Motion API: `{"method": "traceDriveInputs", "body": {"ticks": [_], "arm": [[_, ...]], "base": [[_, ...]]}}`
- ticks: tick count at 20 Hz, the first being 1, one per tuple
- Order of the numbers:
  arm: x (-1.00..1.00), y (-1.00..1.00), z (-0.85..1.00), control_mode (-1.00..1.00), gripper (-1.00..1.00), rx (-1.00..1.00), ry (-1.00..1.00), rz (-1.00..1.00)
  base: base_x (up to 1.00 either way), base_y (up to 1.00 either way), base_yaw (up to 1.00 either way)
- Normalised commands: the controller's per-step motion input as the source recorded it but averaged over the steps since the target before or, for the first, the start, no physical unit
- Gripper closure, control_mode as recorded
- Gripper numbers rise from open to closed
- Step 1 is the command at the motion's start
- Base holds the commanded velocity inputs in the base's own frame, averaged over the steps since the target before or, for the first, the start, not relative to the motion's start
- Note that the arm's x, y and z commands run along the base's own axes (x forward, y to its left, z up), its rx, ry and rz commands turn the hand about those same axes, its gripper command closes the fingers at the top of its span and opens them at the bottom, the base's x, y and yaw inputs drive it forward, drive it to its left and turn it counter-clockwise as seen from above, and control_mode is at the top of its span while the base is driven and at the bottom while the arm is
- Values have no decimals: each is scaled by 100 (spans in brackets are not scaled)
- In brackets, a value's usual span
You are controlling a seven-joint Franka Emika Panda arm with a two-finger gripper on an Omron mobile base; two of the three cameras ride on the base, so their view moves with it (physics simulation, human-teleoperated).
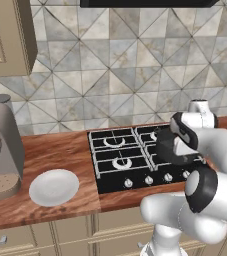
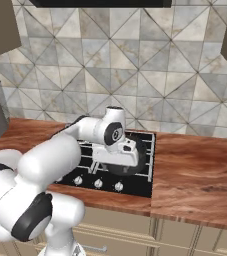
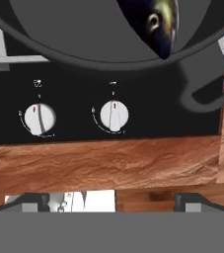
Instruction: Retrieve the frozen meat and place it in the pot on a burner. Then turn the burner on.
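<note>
The pot [image 3: 84,34] is wide, black and low, and sits on a burner at the front right of the cooktop [image 3: 172,118], one loop handle [image 3: 207,89] reaching toward the counter. The frozen meat [image 3: 155,24], a small dark fish, lies inside it against the near wall. My gripper [image 3: 114,202] hovers open above the cooktop's front edge with nothing between its fingers, facing the two right-hand knobs [image 3: 114,115]. In the base views my hand [image 2: 122,150] hangs over the pot [image 2: 137,162], which my arm largely covers [image 1: 175,152].
A white plate [image 1: 54,187] lies on the wooden counter left of the cooktop, and a grey coffee machine [image 1: 0,150] stands at the far left. Two left burners [image 1: 114,142] are bare. Bare counter [image 2: 200,170] stretches right of the cooktop.
</note>
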Motion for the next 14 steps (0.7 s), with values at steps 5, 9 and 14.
{"method": "traceDriveInputs", "body": {"ticks": [5,9,14], "arm": [[0,0,-19,-100,-100,-5,0,0],[0,0,-2,-100,-100,-2,0,0],[12,4,0,-100,-100,0,-2,1]], "base": [[0,0,0],[0,0,0],[0,0,0]]}}
